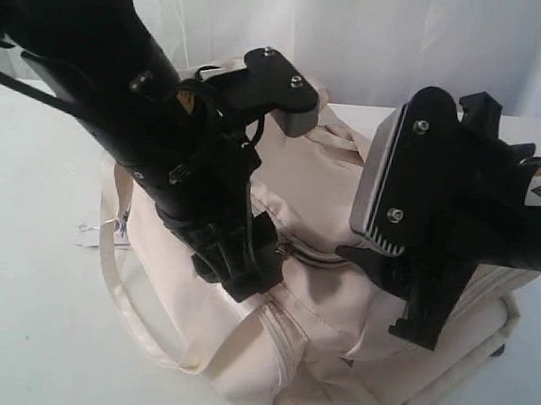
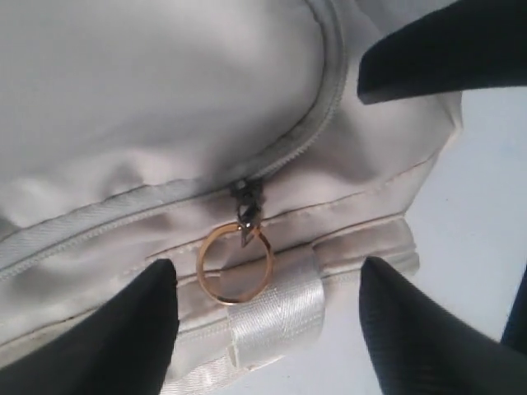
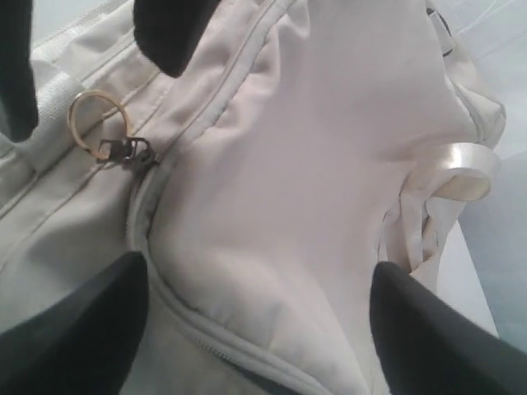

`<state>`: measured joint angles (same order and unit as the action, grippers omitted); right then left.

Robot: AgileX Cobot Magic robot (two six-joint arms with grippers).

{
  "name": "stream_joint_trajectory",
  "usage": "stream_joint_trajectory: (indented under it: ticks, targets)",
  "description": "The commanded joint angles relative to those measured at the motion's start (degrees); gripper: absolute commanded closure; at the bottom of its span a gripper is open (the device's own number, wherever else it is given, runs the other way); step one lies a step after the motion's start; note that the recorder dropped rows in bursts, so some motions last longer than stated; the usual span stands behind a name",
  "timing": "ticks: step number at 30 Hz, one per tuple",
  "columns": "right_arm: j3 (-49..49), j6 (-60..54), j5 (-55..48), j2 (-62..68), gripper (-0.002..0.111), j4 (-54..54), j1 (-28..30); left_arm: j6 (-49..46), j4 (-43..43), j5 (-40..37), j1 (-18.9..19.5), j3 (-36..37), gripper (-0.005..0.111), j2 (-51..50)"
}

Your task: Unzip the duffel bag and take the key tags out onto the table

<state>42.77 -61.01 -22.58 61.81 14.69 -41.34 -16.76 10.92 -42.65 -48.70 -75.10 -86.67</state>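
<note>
The cream-white duffel bag lies on the white table with its zipper partly open. A dark slider carries a gold ring pull, which also shows in the right wrist view as the ring pull. My left gripper hovers open just over the bag's end, with the ring a little beyond its fingertips. My right gripper is open above the bag's top panel, its fingers astride the zipper seam. The two grippers face each other over the slider. The key tags are hidden.
A shiny strap handle loops onto the table at the bag's left, and another handle curls by the far side. A small paper tag lies beside the bag's left edge. A white curtain hangs behind.
</note>
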Motion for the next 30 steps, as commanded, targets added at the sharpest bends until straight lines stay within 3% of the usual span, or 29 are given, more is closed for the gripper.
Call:
stream_joint_trajectory:
  ticks: [1, 30]
  targets:
    - [-0.27, -0.30, 0.85, -0.21, 0.035, 0.96, -0.28, 0.12, 1.09, -1.51, 0.07, -0.19, 0.040, -2.98]
    - [-0.27, 1.94, 1.32, -0.21, 0.035, 0.96, -0.28, 2.89, -0.84, 5.54, 0.07, -0.19, 0.040, -7.28]
